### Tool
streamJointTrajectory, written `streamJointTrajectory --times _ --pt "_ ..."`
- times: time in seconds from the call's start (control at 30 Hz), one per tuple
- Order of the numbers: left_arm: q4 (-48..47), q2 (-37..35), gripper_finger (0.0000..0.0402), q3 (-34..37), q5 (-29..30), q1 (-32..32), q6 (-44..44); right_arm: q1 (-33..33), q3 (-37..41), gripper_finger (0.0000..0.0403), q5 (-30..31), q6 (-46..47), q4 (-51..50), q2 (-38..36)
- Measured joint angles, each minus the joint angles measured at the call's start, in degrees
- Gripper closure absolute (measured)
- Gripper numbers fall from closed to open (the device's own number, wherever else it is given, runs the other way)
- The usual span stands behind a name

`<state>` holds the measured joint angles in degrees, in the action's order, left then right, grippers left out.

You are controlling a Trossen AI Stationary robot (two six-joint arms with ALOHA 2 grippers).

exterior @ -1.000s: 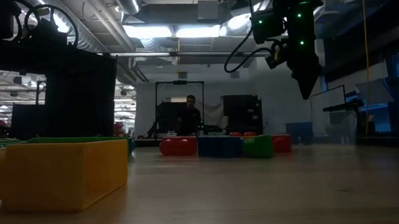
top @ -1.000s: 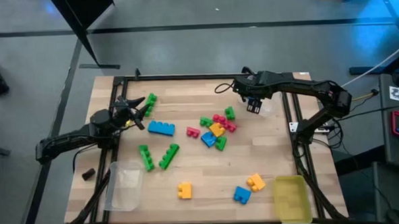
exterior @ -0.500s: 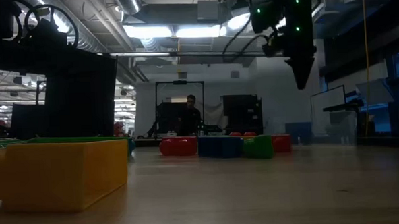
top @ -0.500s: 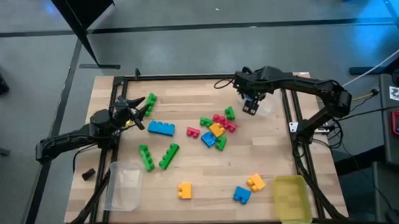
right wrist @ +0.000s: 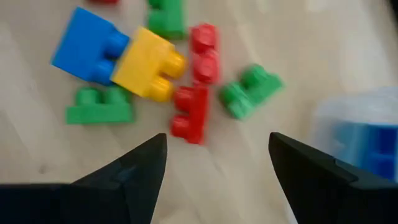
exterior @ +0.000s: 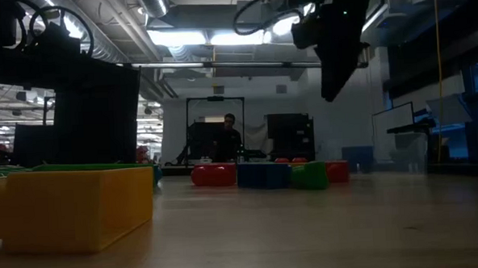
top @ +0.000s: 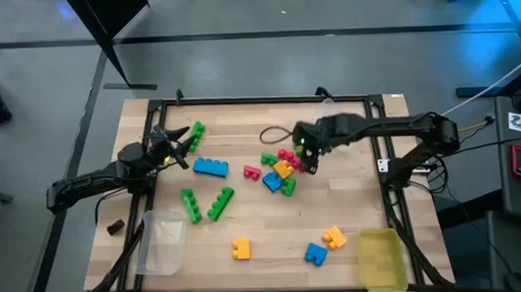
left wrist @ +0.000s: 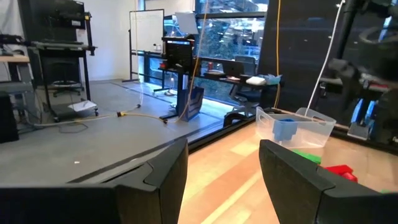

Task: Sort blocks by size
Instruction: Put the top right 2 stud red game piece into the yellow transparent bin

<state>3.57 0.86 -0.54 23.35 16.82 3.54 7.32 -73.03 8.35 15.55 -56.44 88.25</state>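
In the high view, the right pincer (top: 308, 156) hangs over the desk (top: 264, 229) at the right edge of the middle cluster of blocks (top: 282, 169), so these blocks lie just beside and below it, toward the desk centre. The left pincer (top: 174, 146) waits near the far left corner, beside a blue block (top: 210, 167), well apart from the cluster; the right arm is clearly the nearer one.

In the low view, the right pincer (exterior: 336, 45) is above the row of blocks (exterior: 265, 174), not touching them.

In the left wrist view, the left pincer (left wrist: 224, 165) stands partly open and holds nothing.

In the right wrist view, the right pincer (right wrist: 217, 155) is spread wide and empty. A red block (right wrist: 194, 112) lies just ahead between the fingers, its long axis probably running away from the pincer, though the picture is blurred. A yellow block (right wrist: 148, 71) and a green block (right wrist: 249, 92) lie at either side.
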Motion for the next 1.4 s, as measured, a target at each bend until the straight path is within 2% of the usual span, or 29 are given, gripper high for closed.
streamJointTrajectory --times 0.2,0.73,1.0,1.17,1.4 --pt "0.0 0.0 0.0217 0.0 0.0 0.0 0.8 -2.5 8.0 0.0120 0.0 5.3 10.0 0.0" --pt "0.0 0.0 0.0217 0.0 0.0 0.0 1.0 -2.4 20.6 0.0120 1.6 10.3 20.9 0.0" --pt "0.0 0.0 0.0217 0.0 0.0 0.0 1.0 -2.4 24.0 0.0122 3.8 10.4 25.7 0.0" --pt "0.0 0.0 0.0217 0.0 0.0 0.0 1.0 -2.4 26.2 0.0145 3.7 10.4 28.3 0.0" --pt "0.0 0.0 0.0217 0.0 0.0 0.0 1.0 -2.4 26.7 0.0212 3.7 11.3 30.1 0.7"
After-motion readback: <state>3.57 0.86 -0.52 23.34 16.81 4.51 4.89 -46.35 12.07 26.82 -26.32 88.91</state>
